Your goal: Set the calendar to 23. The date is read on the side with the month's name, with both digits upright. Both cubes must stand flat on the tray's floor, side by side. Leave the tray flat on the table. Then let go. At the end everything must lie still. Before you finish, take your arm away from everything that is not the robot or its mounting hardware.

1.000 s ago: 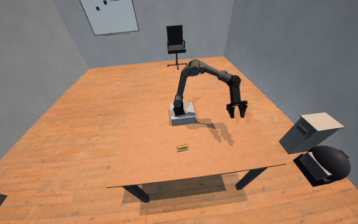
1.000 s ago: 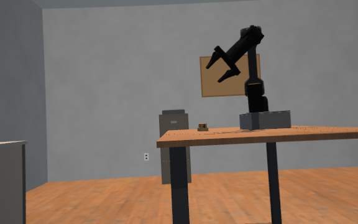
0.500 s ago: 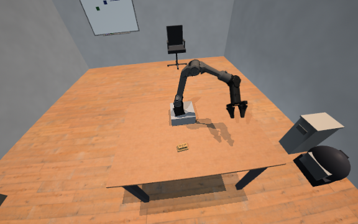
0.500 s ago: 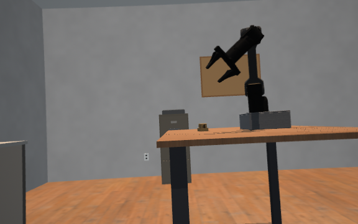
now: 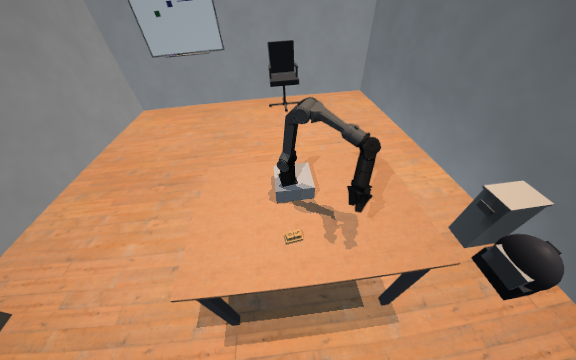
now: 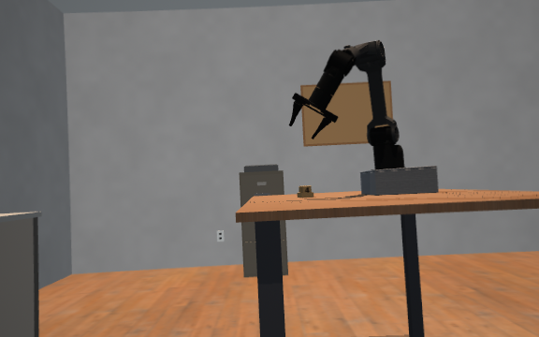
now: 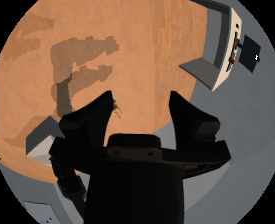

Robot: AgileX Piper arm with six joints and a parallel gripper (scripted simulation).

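The small wooden calendar tray with its cubes [image 5: 293,236] sits on the table toward the front, left of the arm's shadow. In the exterior view it [image 6: 305,191] shows near the table's far edge with one dark digit facing the camera, too small to read surely. My gripper [image 5: 359,199] hangs high above the table, to the right of the tray and well apart from it. Its fingers [image 6: 311,121] are spread wide and hold nothing. In the wrist view the open fingers frame the table, with a small speck of the tray [image 7: 116,107] by the left finger.
The arm's grey base block [image 5: 294,183] stands at the table's middle back. A grey cabinet [image 5: 499,212] and a dark round bin [image 5: 523,265] stand on the floor past the table's right edge. An office chair [image 5: 283,70] is at the back wall.
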